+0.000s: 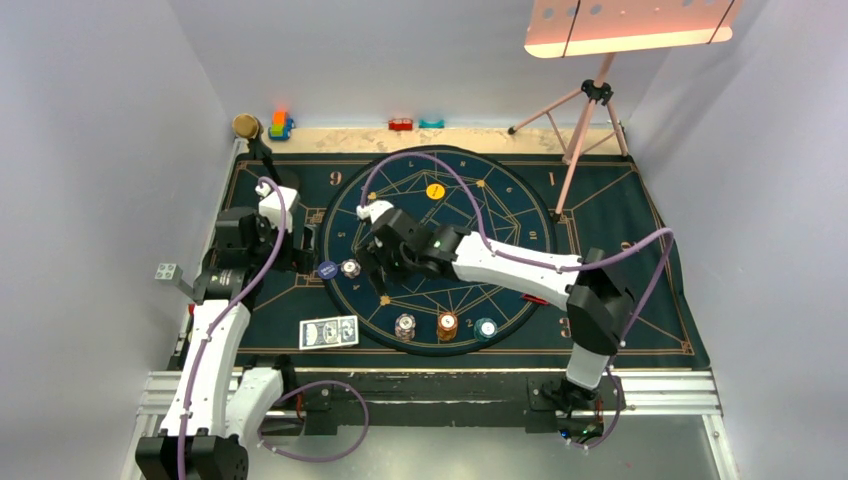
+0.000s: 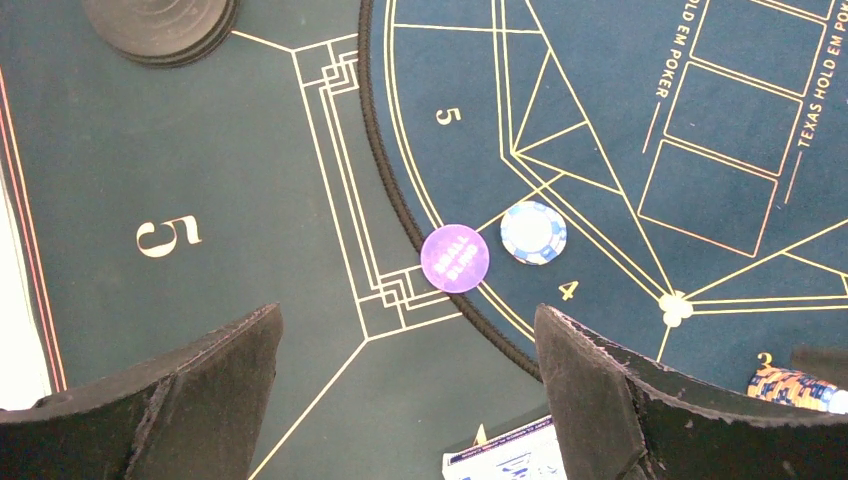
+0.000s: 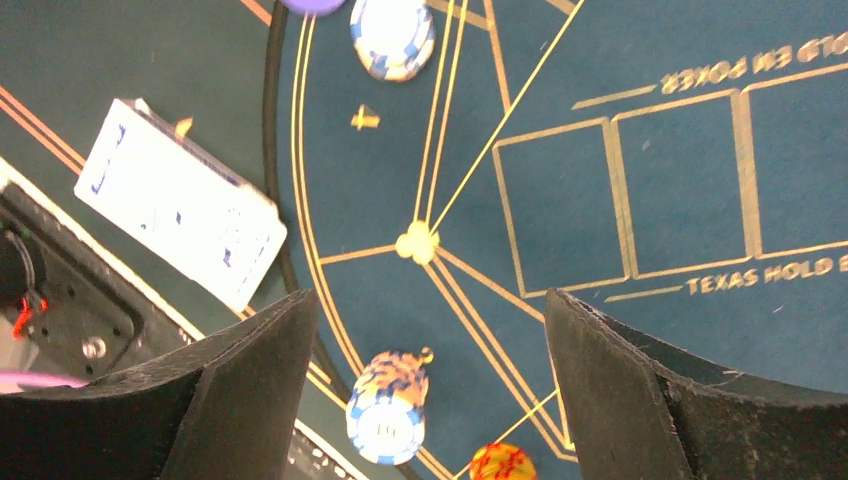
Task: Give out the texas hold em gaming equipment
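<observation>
On the round blue poker mat (image 1: 500, 215), my right gripper (image 1: 378, 288) hangs open and empty. In the right wrist view the right gripper (image 3: 430, 310) is above the mat. A short stack of white chips (image 3: 393, 35) lies ahead of it, and a white chip stack (image 3: 388, 405) and an orange stack (image 3: 502, 462) stand low between its fingers. My left gripper (image 2: 407, 330) is wide open over the dark felt. It is short of the purple-blue disc (image 2: 455, 258) and the short white stack (image 2: 533, 232). The cards (image 1: 329, 331) lie near the front. A yellow disc (image 1: 435, 190) sits further back.
A teal chip stack (image 1: 485, 327) stands beside the orange one (image 1: 447, 324). The red marker (image 1: 537, 298) peeks out from under the right arm. The microphone stand (image 1: 250, 135) is at back left, its base (image 2: 160, 28) in the left wrist view. A pink tripod (image 1: 585, 120) is at back right.
</observation>
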Available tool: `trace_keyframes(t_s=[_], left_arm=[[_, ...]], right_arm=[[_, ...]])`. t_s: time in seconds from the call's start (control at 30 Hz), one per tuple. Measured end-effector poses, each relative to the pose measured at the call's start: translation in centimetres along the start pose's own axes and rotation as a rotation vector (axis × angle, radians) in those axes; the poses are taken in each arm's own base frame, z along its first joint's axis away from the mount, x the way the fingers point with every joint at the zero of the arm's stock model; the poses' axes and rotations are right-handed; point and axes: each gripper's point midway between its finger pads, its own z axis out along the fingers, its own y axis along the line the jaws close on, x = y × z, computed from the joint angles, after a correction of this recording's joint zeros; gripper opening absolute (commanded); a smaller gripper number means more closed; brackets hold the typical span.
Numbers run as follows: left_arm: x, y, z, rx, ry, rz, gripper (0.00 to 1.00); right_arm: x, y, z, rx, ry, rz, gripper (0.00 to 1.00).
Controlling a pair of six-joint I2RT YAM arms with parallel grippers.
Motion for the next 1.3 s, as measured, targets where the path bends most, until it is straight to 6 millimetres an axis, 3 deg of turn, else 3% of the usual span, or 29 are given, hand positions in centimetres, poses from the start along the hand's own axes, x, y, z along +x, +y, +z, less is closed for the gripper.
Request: trace_keyframes(t_s=[0.23, 0.33, 0.53, 0.9, 1.3], left_arm=[[0.1, -0.3, 0.2, 0.020, 0.007, -0.002, 1.00], [0.1, -0.4, 0.2, 0.023, 0.007, -0.002, 1.00], [0.1, -0.4, 0.2, 0.024, 0.006, -0.002, 1.00], [0.1, -0.4, 0.2, 0.027, 0.006, -0.002, 1.00], [0.1, -0.4, 0.2, 0.026, 0.005, -0.002, 1.00]], right_arm=[[7.3, 2.5, -0.1, 0.001, 0.127, -0.070, 0.89], [9.4, 2.2, 0.0, 0.016, 0.177, -0.072, 0.89], [10.4, 1.5, -0.2, 0.032, 0.198, -0.059, 0.87], [12.7, 2.6, -0.6, 0.005, 0.228, -0.073, 0.78], [12.7, 3.2, -0.6, -0.007, 0.218, -0.069, 0.64]])
